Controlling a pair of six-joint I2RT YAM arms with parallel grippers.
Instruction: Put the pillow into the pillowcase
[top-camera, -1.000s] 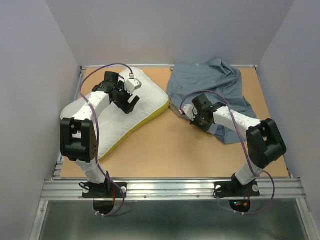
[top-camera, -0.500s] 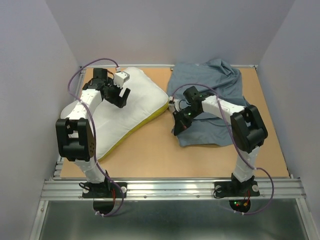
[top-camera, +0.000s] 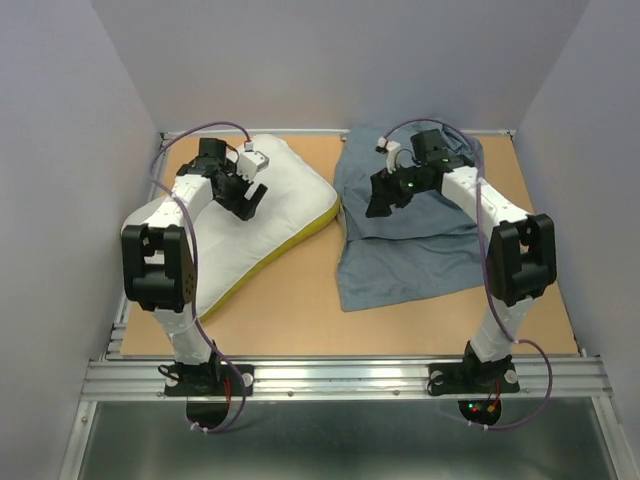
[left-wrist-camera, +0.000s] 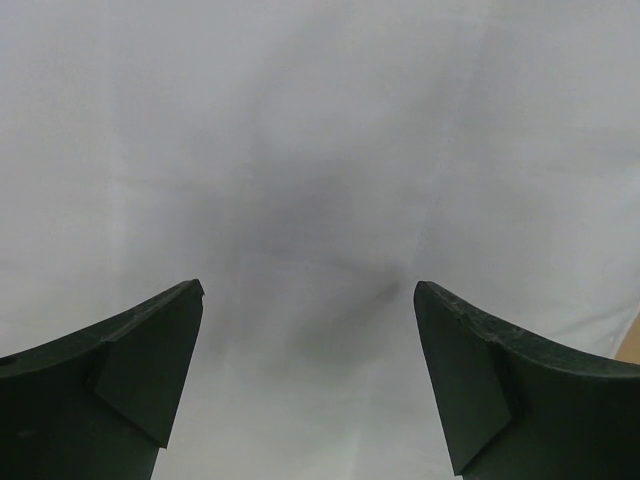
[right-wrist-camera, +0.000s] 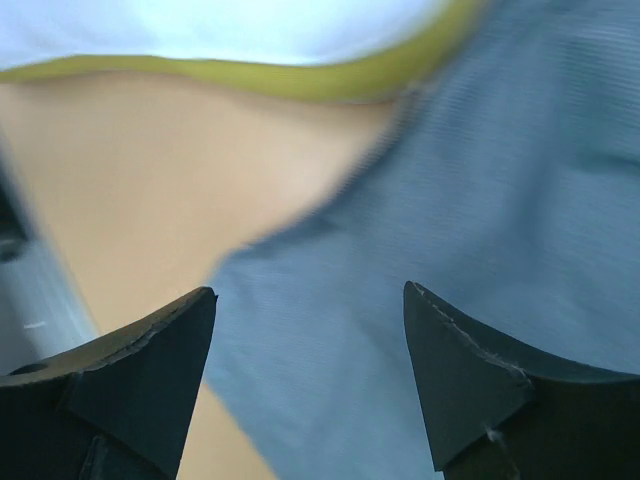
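Observation:
The pillow (top-camera: 285, 195), white with a yellow edge, lies at the left of the table. My left gripper (top-camera: 252, 203) hovers open just above its top; in the left wrist view only white pillow (left-wrist-camera: 320, 120) fills the gap between the fingers of that gripper (left-wrist-camera: 308, 290). The blue-grey pillowcase (top-camera: 400, 265) lies spread flat on the right, plain side up. My right gripper (top-camera: 376, 207) hangs open over its left part, holding nothing. In the right wrist view the pillowcase (right-wrist-camera: 480, 200) lies under the right gripper (right-wrist-camera: 308, 292), with the pillow's yellow edge (right-wrist-camera: 300, 80) beyond.
A strip of bare tan table (top-camera: 300, 290) separates the near parts of pillow and pillowcase, which touch farther back. Grey walls close in the left, back and right sides. An aluminium rail (top-camera: 340, 375) runs along the near edge by the arm bases.
My right gripper pulled the pillowcase's edge toward the near side, spreading it flatter, then opened, let go and rose toward the back. The left gripper shifted slightly over the pillow.

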